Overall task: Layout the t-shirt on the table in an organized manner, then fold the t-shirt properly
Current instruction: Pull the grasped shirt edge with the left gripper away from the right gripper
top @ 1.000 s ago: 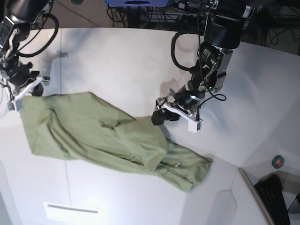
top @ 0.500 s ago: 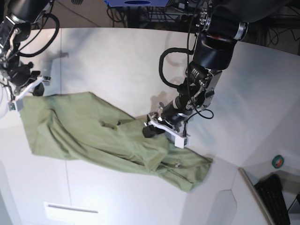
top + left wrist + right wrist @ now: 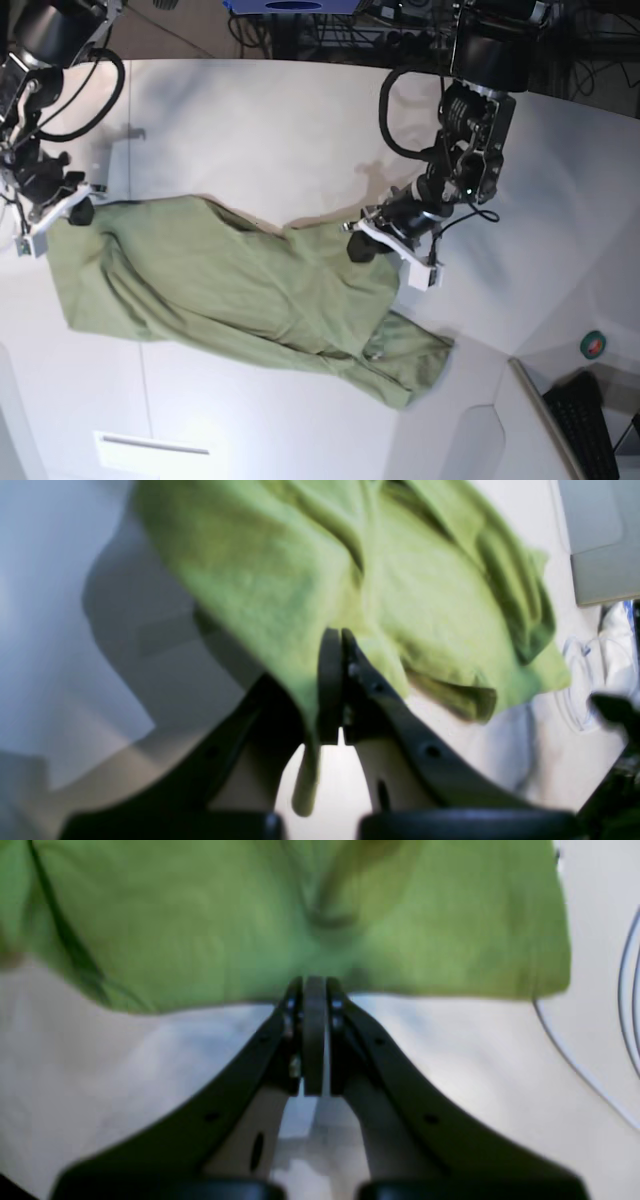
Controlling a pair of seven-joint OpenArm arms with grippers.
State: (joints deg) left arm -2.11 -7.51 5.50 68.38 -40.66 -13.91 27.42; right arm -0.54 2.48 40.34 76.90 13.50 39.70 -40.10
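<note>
The olive-green t-shirt [image 3: 220, 280] lies crumpled across the white table [image 3: 260, 130], stretched from far left to lower right. My left gripper [image 3: 358, 247] is shut on the shirt's far edge near its middle. In the left wrist view the jaws [image 3: 341, 640] meet with green cloth [image 3: 400, 580] pinched between them and a strip hanging below. My right gripper [image 3: 78, 212] is shut on the shirt's left corner. The right wrist view shows its jaws [image 3: 313, 985] closed on the hem of the t-shirt [image 3: 250, 915].
A green tape roll [image 3: 594, 344] and a black keyboard [image 3: 590, 425] sit at the lower right, beyond the table's curved edge. A white label plate [image 3: 150, 445] lies at the front. Cables hang at the back.
My left gripper came down onto the shirt's far edge, shut on it and drew it up and to the right. The right gripper kept its hold at the left corner.
</note>
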